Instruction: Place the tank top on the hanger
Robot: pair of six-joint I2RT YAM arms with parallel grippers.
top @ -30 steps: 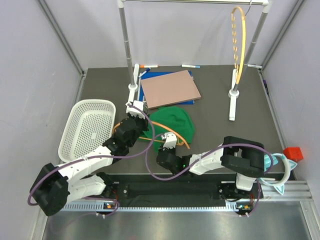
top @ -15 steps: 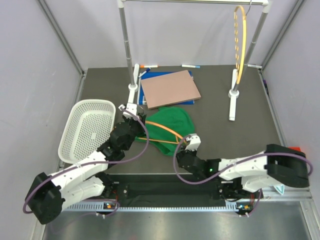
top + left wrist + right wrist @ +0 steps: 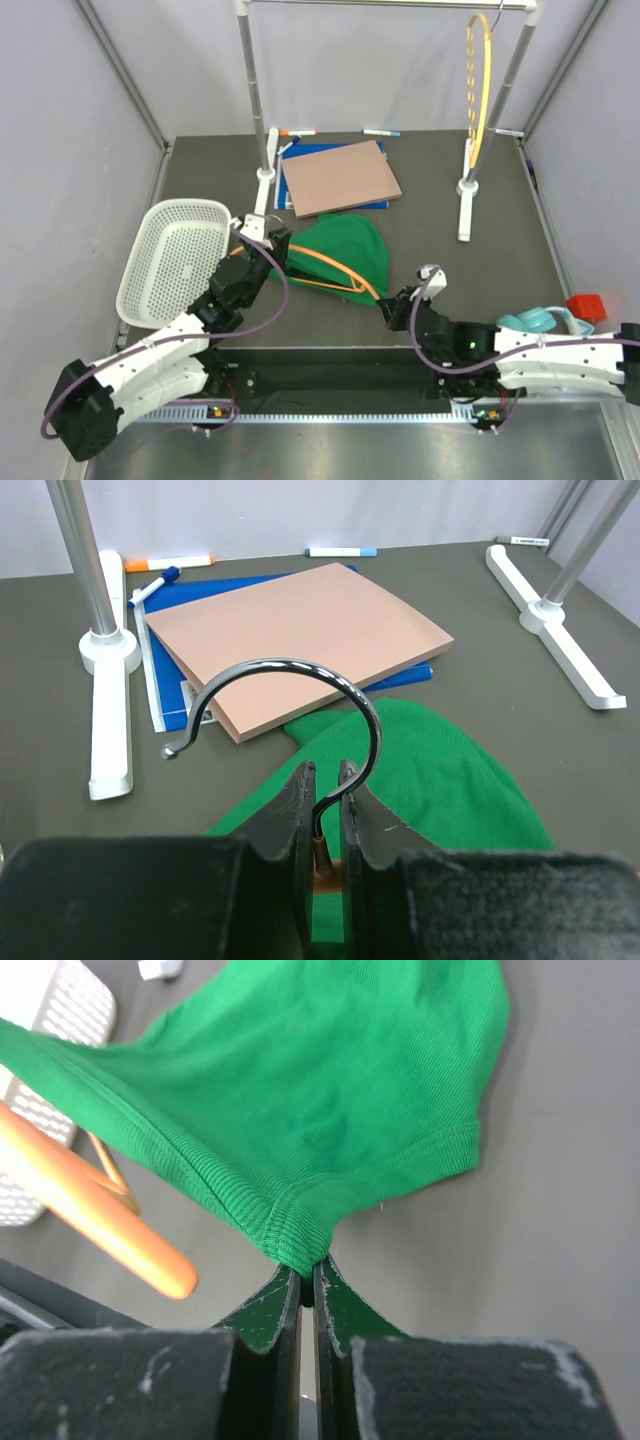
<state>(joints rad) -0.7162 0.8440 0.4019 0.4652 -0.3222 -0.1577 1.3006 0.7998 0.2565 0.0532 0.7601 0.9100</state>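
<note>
The green tank top [image 3: 345, 245] lies mid-table, its near hem pulled to a point. My right gripper [image 3: 398, 305] is shut on that ribbed hem; the wrist view shows the fabric [image 3: 330, 1090] stretched away from the gripper [image 3: 308, 1278]. My left gripper [image 3: 268, 242] is shut on the neck of the orange hanger [image 3: 330, 272], just below its metal hook [image 3: 290, 672]. One orange arm slants across the top's near part, its tip [image 3: 150, 1260] close to my right fingers. I cannot tell whether the arm is inside the garment.
A white mesh basket [image 3: 175, 260] sits left. A brown board on a blue folder [image 3: 340, 175] lies behind the top. A rack with two white-footed poles [image 3: 262, 175] stands at the back, a yellow wavy hanger [image 3: 478, 90] on its rail. A red block [image 3: 587, 306] sits far right.
My right gripper has moved right and up with the hem in it, drawing the fabric out. My left gripper has shifted slightly left, and the hanger arm now slants across the top.
</note>
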